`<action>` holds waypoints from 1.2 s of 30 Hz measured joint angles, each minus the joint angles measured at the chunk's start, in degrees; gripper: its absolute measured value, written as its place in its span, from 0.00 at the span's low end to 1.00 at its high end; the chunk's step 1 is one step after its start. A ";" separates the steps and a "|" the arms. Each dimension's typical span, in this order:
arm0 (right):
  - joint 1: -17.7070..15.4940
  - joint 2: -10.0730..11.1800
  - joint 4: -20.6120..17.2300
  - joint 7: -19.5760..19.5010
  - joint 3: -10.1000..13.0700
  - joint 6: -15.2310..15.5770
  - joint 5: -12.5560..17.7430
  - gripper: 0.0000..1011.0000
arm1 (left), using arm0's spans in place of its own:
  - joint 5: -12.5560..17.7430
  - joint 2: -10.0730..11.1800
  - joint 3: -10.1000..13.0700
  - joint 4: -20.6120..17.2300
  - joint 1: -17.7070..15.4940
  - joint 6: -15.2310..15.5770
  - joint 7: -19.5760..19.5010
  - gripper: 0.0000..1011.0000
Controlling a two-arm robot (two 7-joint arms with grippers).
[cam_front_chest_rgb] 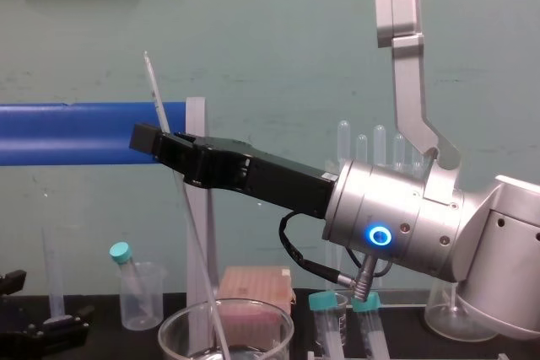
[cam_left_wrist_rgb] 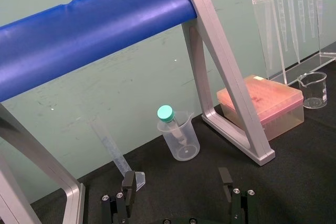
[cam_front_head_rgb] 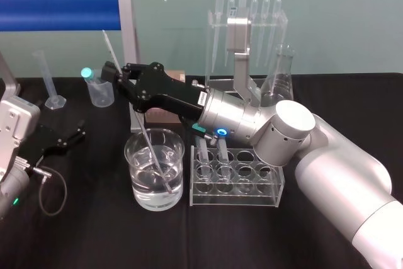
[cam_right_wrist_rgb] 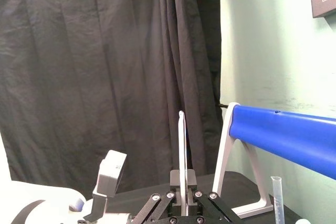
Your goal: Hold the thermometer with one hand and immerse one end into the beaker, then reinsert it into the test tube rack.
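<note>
A laboratory, laid out like a chemistry bench. On the black-draped desk stand a wide glass beaker of clear liquid with a thin glass thermometer dipped in it, a clear test tube rack with capped tubes, a conical flask, a graduated cylinder and a small plastic beaker — behind them, a clear stand of bulb-topped pipettes. A pink lidded box sits before the pale green wall; a black curtain closes one side

light: bright, even, overhead | glare: beaker, blue bar | shadows: faint
</note>
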 joint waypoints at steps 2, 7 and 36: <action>0.00 0.00 0.00 -0.01 0.00 -0.01 0.00 0.06 | 0.00 0.00 0.00 0.00 0.00 0.00 0.00 1.00; 0.00 0.00 0.00 -0.01 0.00 -0.03 0.00 0.06 | 0.00 0.00 0.00 0.00 0.00 0.00 0.00 1.00; 0.00 0.00 0.00 -0.01 0.00 -0.03 -0.01 0.06 | 0.00 0.00 0.00 0.00 0.00 0.00 0.00 1.00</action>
